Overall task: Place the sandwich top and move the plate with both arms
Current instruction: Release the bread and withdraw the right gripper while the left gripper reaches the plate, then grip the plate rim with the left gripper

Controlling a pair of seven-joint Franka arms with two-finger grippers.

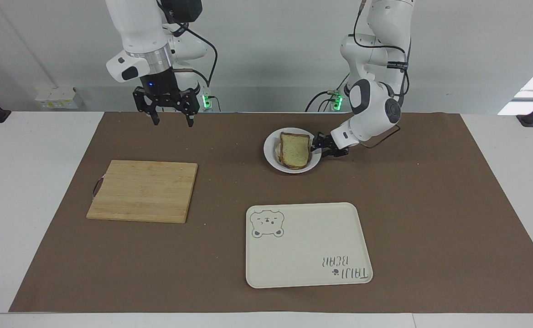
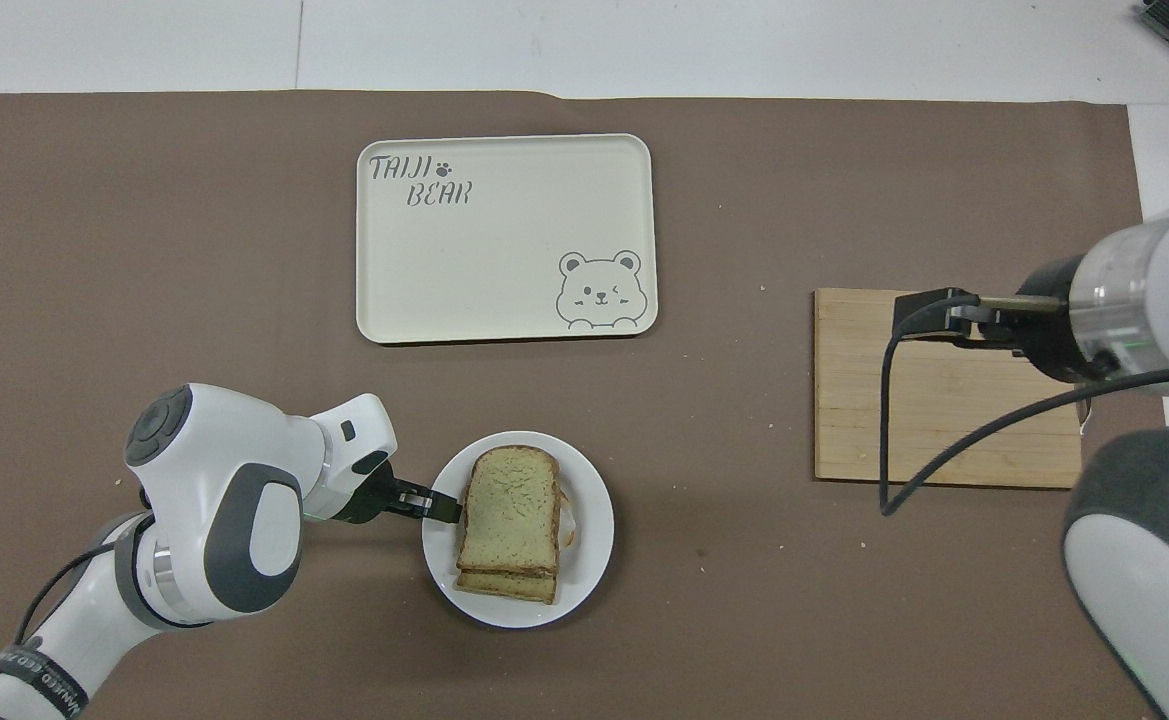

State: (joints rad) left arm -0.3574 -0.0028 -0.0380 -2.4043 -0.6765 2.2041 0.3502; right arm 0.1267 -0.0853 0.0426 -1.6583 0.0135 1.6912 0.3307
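Observation:
The sandwich top [image 1: 295, 149] lies on the stacked sandwich on the white plate [image 1: 271, 157], near the robots at mid-table. It also shows in the overhead view [image 2: 509, 500], on the plate [image 2: 594, 545]. My left gripper [image 1: 317, 146] is low at the plate's rim on the left arm's side, open, its fingers at the rim; in the overhead view [image 2: 441, 505] it reaches the rim beside the bread. My right gripper [image 1: 171, 119] is open and empty, raised high; in the overhead view [image 2: 919, 315] it is over the cutting board.
A bamboo cutting board [image 1: 143, 191] lies toward the right arm's end [image 2: 944, 420]. A cream tray with a bear drawing [image 1: 307, 246] lies farther from the robots than the plate [image 2: 504, 240]. A brown mat [image 1: 430, 218] covers the table.

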